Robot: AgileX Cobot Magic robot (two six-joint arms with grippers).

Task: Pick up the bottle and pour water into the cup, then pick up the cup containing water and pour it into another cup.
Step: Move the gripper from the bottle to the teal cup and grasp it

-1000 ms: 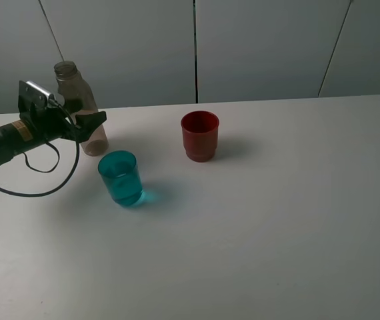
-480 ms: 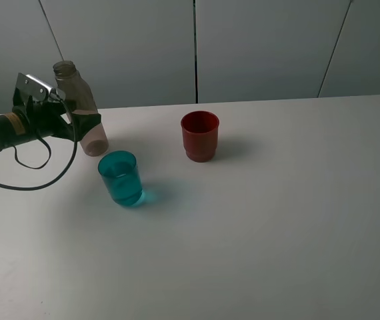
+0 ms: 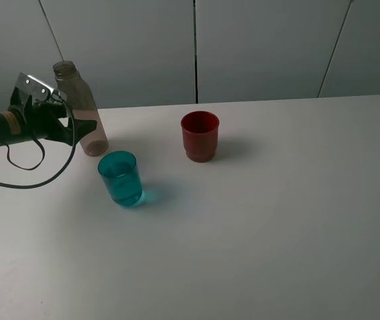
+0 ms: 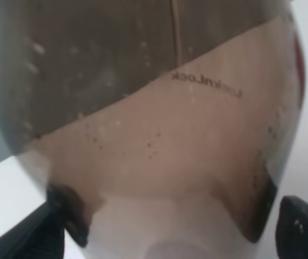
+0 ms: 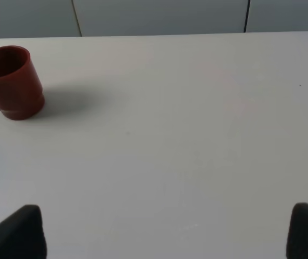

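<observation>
We log the left gripper (image 3: 81, 127) with jaws spread wide, flanking the tall, clear grey-brown plastic bottle (image 3: 75, 93) without gripping it. The bottle stands upright on the white table (image 3: 277, 213), just behind the translucent teal plastic tumbler (image 3: 120, 177) (opaque dark red plastic cup (image 3: 200, 136) well apart). The right gripper (image 5: 165, 232) is also wide open — nothing between its fingers.

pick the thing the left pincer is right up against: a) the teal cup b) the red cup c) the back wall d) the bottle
d: in the high view the left pincer sits at the side of the bottle, while the teal cup and the red cup stand apart from it, farther along the table.
</observation>
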